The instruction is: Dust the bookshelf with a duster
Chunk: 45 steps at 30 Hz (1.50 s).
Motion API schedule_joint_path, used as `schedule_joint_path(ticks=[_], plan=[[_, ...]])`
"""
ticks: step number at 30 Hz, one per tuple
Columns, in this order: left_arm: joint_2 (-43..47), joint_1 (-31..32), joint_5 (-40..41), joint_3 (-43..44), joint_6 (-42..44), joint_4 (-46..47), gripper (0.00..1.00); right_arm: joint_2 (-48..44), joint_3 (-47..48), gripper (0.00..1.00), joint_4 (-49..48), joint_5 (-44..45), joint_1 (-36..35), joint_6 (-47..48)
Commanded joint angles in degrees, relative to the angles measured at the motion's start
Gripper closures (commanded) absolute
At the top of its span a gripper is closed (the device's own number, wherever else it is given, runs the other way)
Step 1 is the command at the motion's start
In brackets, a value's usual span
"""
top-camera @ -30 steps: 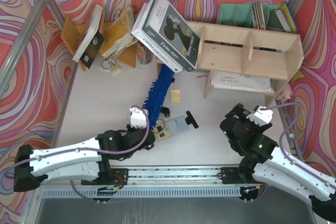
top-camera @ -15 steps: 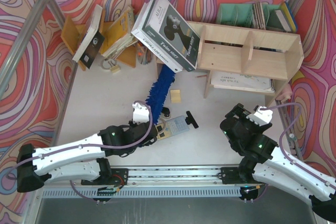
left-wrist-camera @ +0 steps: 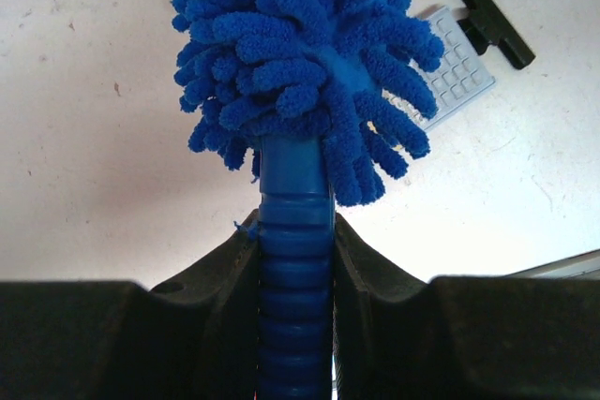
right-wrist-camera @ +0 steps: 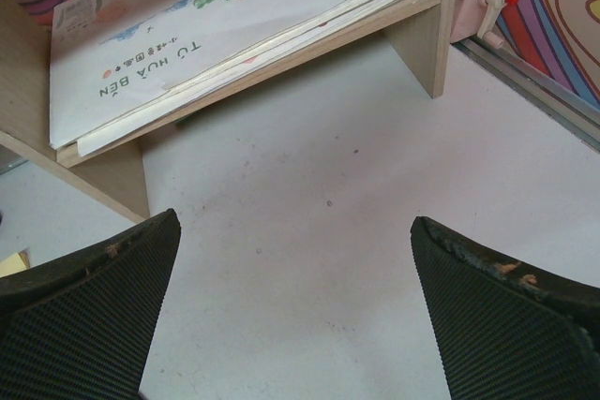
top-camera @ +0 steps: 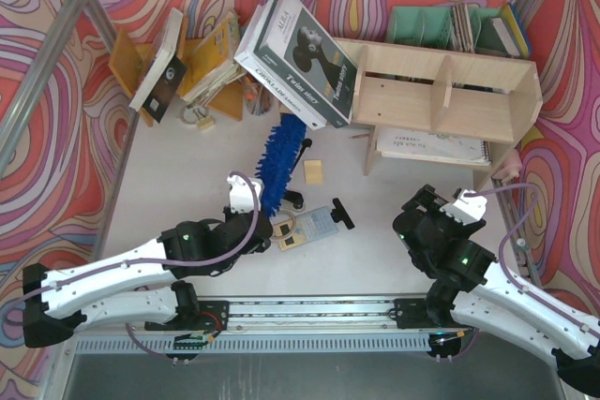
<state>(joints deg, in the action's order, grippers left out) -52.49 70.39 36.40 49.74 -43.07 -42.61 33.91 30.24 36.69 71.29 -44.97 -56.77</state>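
The long bright-blue fluffy microfiber duster (top-camera: 281, 152) is left of centre over the white table (top-camera: 187, 175). Its head points far, with the tip close to a tilted black-and-white box (top-camera: 300, 49). The left gripper (top-camera: 257, 226) is clamped on its ribbed blue handle (left-wrist-camera: 295, 259) — black fingers (left-wrist-camera: 375, 278) pressed against both sides. A grey calculator (top-camera: 314, 224) lies just right of it. The pale two-tier plywood bookshelf (top-camera: 450, 91) stands at the far right; near it the right gripper (top-camera: 429, 205) gapes wide — only table between its jaws.
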Motion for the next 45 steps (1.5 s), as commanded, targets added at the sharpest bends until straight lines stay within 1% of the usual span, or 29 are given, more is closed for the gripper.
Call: schedule_joint_path(ticks=[1, 11, 13, 16, 19, 25, 30, 33, 39, 45], plan=[[-1.7, -0.5, 1.4, -3.1, -1.6, 0.9, 1.00, -0.3, -0.7, 0.01, -0.8, 0.9, 0.0, -0.1], [-8.5, -0.7, -3.9, -7.0, -2.9, 4.5, 1.00, -0.5, -0.7, 0.01, -0.8, 0.8, 0.1, -0.1], [-10.2, -1.0, -5.7, -6.1, -1.9, 4.3, 1.00, -0.5, -0.7, 0.01, -0.7, 0.8, 0.1, 0.0], [-12.4, -1.1, -5.6, -2.3, -0.6, 0.7, 1.00, -0.7, -0.7, 0.01, -0.6, 0.8, 0.0, -0.2], [-11.2, -1.0, -4.3, 0.6, 1.2, -1.0, 1.00, -0.7, -0.7, 0.01, -0.7, 0.8, 0.1, -0.2], [-3.9, -1.0, -2.7, 3.9, 6.5, -0.9, 1.00, -1.2, -0.7, 0.01, 0.1, 0.8, 0.1, -0.8], [-0.1, -1.1, -3.1, 5.7, 9.6, -0.7, 1.00, -1.5, -0.7, 0.01, 0.1, 0.9, 0.1, -0.8], [-0.3, -1.0, -5.0, 6.4, 11.0, -0.1, 1.00, -1.5, -0.6, 0.01, 0.4, 1.2, 0.1, -0.9], [-4.2, -0.9, -13.5, 9.2, 15.5, 0.0, 1.00, -1.8, 0.3, 0.01, 1.6, 1.7, 0.1, -0.6], [-7.5, 1.0, -13.6, 10.3, 17.0, -2.4, 1.00, -1.8, 2.1, 0.01, 1.0, 0.7, 0.1, 0.6]])
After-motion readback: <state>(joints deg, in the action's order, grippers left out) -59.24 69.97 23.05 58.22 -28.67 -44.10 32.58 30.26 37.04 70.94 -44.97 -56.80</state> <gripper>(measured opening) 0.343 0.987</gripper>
